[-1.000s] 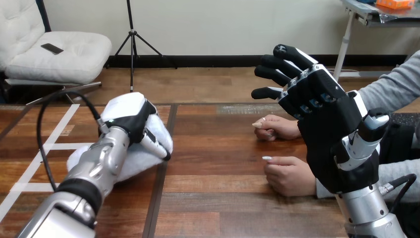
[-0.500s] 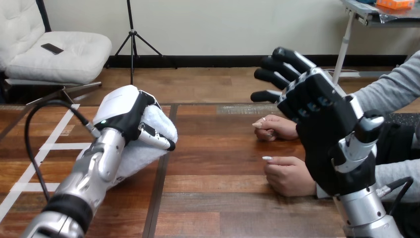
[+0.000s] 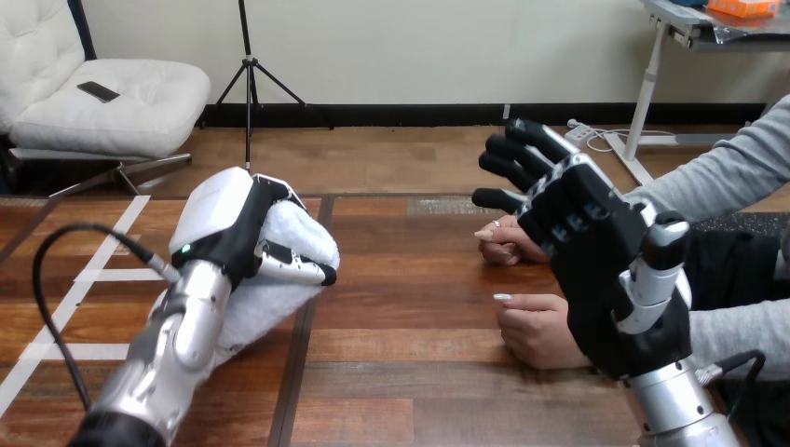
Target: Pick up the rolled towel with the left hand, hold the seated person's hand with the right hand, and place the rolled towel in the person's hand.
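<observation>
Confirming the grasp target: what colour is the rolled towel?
The rolled towel is white, clearest in the head view.

Bright, even light.
Pale sheen on the brown wooden plank table (image 3: 419, 372); soft shadow under the person's nearer hand (image 3: 538, 328).

A lab-like test station: wooden table (image 3: 419, 372) marked with white tape lines (image 3: 112, 276).

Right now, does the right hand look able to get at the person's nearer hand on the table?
Probably yes. The right hand is open, fingers spread, raised right beside the person's nearer hand, which rests on the table; nothing lies between them.
</observation>
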